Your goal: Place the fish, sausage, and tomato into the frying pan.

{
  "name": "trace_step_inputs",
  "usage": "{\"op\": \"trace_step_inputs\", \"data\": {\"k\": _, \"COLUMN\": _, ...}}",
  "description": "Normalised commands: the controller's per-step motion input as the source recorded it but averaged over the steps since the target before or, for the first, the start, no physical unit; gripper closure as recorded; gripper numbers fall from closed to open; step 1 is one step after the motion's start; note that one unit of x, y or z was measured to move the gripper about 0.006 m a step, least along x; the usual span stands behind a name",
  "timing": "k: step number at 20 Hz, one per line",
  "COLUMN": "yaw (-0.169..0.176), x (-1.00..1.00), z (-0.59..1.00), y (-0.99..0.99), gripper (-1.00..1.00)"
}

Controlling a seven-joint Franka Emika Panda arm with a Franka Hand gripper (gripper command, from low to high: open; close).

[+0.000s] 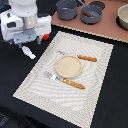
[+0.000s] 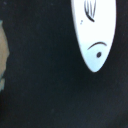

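Observation:
The fish (image 1: 29, 52) is a small white elongated piece lying on the black table, off the placemat's edge on the exterior view's left. It shows at the upper right of the wrist view (image 2: 95, 30), white with black markings. My gripper (image 1: 26, 43) hangs just above it; its fingers are not clearly visible. The tomato (image 1: 45, 36), small and red, peeks out beside the gripper body. The frying pan (image 1: 98, 18) stands at the back on the pink board. A dark reddish-brown piece, the sausage (image 1: 89, 14), lies inside it.
A taller blue-grey pot (image 1: 66, 8) stands beside the pan and a cream bowl (image 1: 123, 17) at the back right. The striped placemat (image 1: 95, 70) holds a tan plate (image 1: 68, 66), a fork (image 1: 65, 81) and a knife (image 1: 82, 57).

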Motion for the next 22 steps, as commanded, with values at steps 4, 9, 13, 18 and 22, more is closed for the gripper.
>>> {"op": "trace_step_inputs", "data": {"k": 4, "yaw": 0.091, "x": -0.02, "z": -0.06, "y": -0.20, "gripper": -1.00}}
{"op": "trace_step_inputs", "data": {"k": 9, "yaw": 0.042, "x": 0.00, "z": -0.26, "y": -0.12, "gripper": -1.00}}
{"op": "trace_step_inputs", "data": {"k": 13, "yaw": 0.025, "x": 0.00, "z": -0.34, "y": -0.12, "gripper": -1.00}}
{"op": "trace_step_inputs", "data": {"k": 18, "yaw": 0.010, "x": -0.02, "z": -0.32, "y": -0.06, "gripper": -1.00}}
{"op": "trace_step_inputs", "data": {"k": 22, "yaw": 0.002, "x": -0.10, "z": -0.22, "y": -0.10, "gripper": 1.00}}
